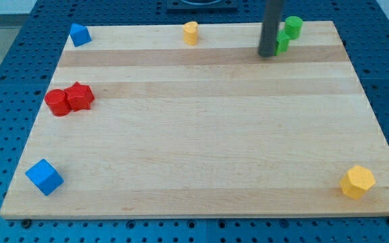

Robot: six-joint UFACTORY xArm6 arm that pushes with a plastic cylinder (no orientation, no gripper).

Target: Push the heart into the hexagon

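Note:
A small yellow block [190, 32], heart-like in shape, stands at the view's top edge of the wooden board [201, 135], left of centre. A yellow hexagon [357, 181] sits at the board's bottom right corner. My tip [267, 55] rests on the board near the top right, well to the right of the yellow heart and far above the hexagon. It touches or nearly touches the left side of a green block [283, 42], which the rod partly hides.
A second green block [292, 26] sits just above and right of the first. Two red blocks [58, 102] [80, 96] touch at the left edge. A blue block [80, 34] is at top left, a blue cube [44, 177] at bottom left.

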